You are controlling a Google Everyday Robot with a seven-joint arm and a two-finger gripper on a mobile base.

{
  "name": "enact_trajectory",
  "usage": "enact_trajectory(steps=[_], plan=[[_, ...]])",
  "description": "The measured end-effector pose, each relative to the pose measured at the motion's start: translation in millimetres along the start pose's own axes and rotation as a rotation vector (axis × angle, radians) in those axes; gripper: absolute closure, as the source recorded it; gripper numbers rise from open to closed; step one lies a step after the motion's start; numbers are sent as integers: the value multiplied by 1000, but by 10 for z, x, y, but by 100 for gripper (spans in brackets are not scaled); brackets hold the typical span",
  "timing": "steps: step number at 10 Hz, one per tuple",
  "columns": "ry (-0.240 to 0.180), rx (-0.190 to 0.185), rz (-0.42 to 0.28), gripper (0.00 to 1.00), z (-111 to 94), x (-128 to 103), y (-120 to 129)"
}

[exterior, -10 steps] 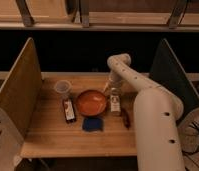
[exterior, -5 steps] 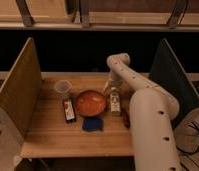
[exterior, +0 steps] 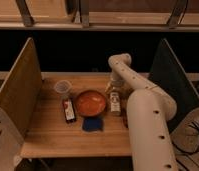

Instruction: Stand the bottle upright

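A: Which step?
B: Camera view: my gripper [exterior: 114, 88] hangs with jaws apart low by the bottle [exterior: 114, 104], which seems upright toward the table's [exterior: 50, 135] right edge, beside the orange bowl [exterior: 90, 102]; releasing, I judge; next, rise straight.
A: Handling?
B: Slim, whitish plastic; smooth; tips easily.

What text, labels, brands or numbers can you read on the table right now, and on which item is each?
No text is readable anywhere.
bottle: pale label, too blurred to read.
flat red-and-black object: markings too blurred to read.
orange bowl, clear cup, blue item: no text visible.
gripper, low by the bottle and right of the bowl: no marking visible.
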Motion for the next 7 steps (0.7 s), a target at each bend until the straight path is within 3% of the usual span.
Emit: enact_trajectory(steps=[2, 7], plan=[[2, -4, 3, 38, 28, -21, -4], [-22, -32, -10, 90, 14, -54, -12]])
